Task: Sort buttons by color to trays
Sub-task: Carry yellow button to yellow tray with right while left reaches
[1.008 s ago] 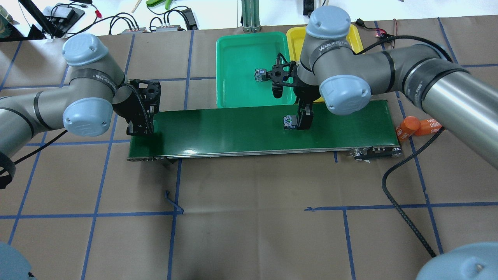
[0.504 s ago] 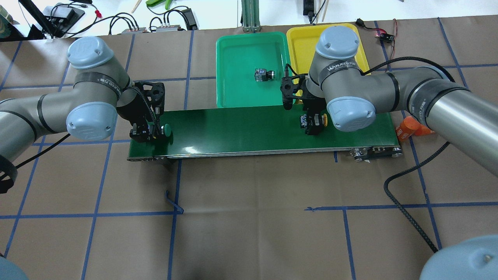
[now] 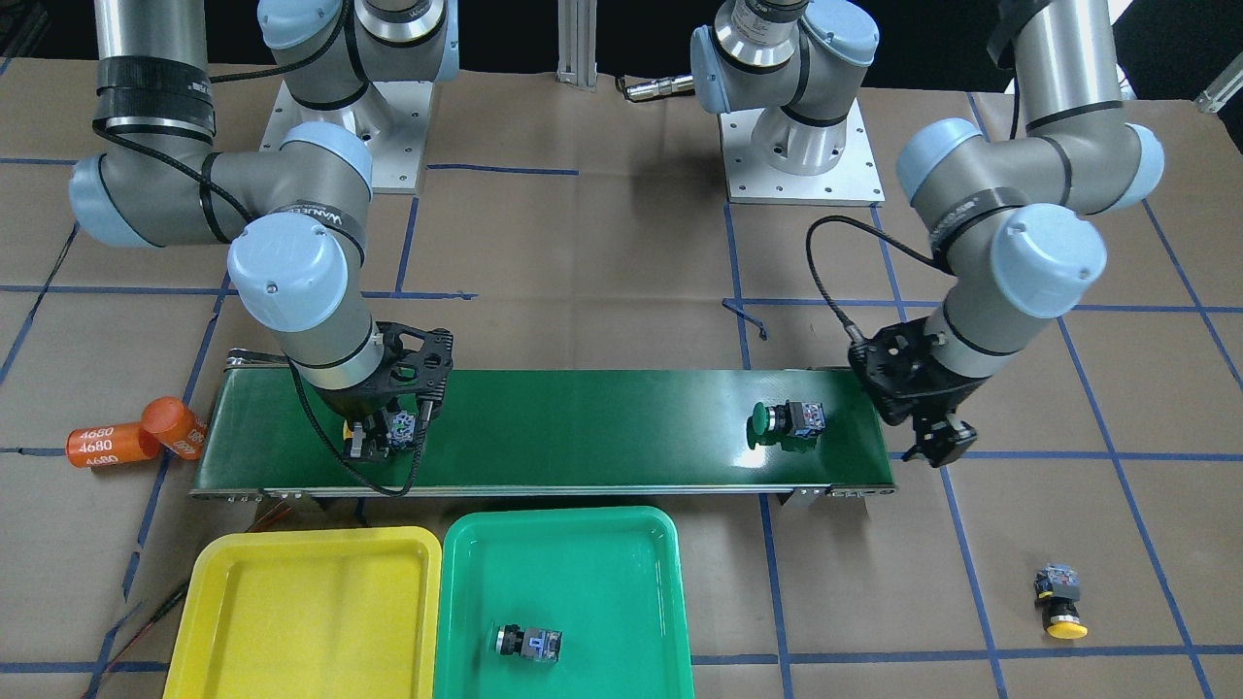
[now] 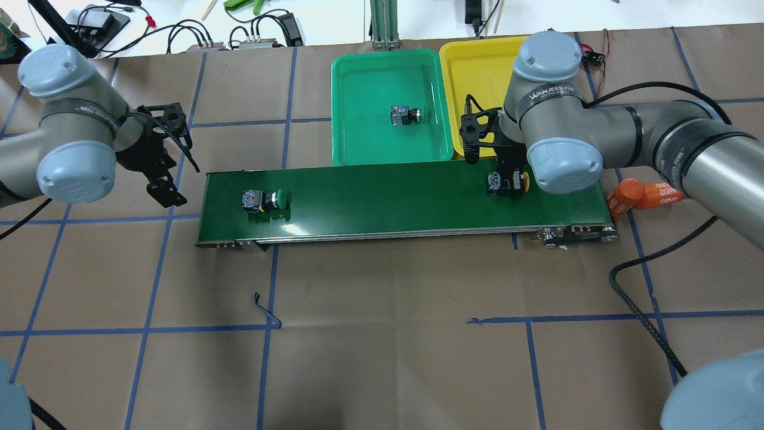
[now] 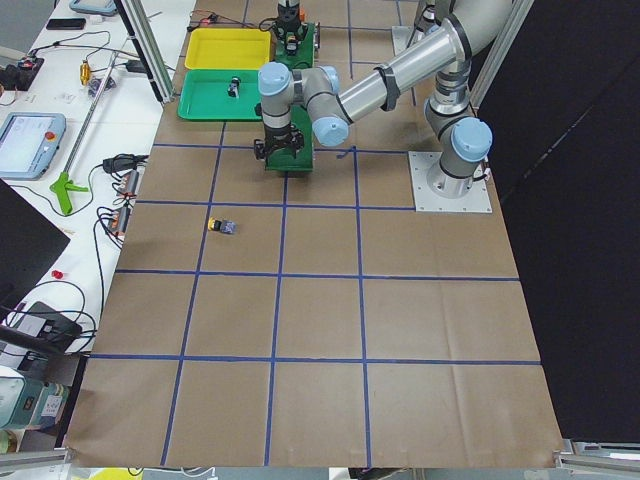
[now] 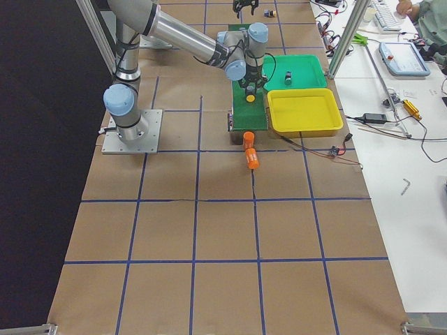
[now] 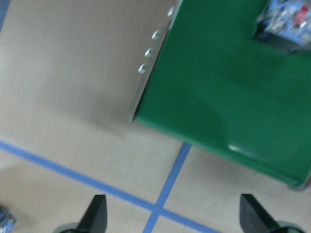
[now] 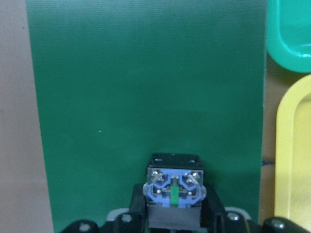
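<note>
While the right gripper's (image 4: 506,183) jaws pinch the yellow-capped black push-button switch (image 8: 174,190) just over the dark-green conveyor belt (image 4: 388,197), lift clear, then release inside the shallow yellow plastic tray (image 4: 477,65); the left gripper's (image 3: 937,447) jaws hang spread.

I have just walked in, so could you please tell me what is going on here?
The robot is sorting buttons by colour into trays. Its right gripper is shut on a yellow button at the end of the conveyor belt nearest the yellow tray, which is empty. The left gripper hangs open off the belt's other end, near a green button lying on the belt. Another button lies in the green tray, and a second yellow button sits on the table.
</note>
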{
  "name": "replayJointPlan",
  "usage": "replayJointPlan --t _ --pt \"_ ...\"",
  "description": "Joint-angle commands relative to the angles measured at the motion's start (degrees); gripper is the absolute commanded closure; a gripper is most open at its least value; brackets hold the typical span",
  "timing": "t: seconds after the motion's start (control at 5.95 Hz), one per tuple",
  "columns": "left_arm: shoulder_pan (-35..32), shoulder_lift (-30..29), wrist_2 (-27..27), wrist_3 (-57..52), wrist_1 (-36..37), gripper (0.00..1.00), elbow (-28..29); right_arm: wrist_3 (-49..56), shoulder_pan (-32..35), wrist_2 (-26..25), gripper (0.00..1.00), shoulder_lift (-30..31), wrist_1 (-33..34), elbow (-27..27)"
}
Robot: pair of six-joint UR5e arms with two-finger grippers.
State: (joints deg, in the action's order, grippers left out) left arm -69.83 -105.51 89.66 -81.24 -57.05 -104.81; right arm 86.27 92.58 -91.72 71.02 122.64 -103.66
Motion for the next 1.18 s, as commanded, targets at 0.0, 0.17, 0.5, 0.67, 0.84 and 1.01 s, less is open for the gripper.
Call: replayJointPlan --t 0.0,0.17,0.5,0.67,0.84,1.01 --pt "5.0 -3.4 0.2 12.7 2.5 0.04 4.3 1.1 -1.4 -2.6 0.89 1.3 0.0 1.2" --pt "7.8 -8.4 0.1 16.2 5.2 0.04 7.5 1.3 -1.3 -2.9 0.88 3.6 0.0 3.7" --pt "9.3 -15.7 -0.3 24.6 10.8 0.05 12.5 4.3 -1.3 -2.2 0.88 -6.0 -1.9 17.7" --pt "9.3 -19.0 -0.3 29.6 11.8 0.06 16.1 6.0 -1.3 -1.7 0.88 -13.1 -3.4 25.7" --pt "8.9 -21.0 -0.6 36.1 11.8 0.06 18.1 7.8 -1.3 1.2 0.88 -18.3 -3.7 30.7" --pt "8.7 -22.3 -1.0 38.2 11.8 0.06 19.5 8.0 -1.3 1.9 0.87 -21.3 -3.7 31.7"
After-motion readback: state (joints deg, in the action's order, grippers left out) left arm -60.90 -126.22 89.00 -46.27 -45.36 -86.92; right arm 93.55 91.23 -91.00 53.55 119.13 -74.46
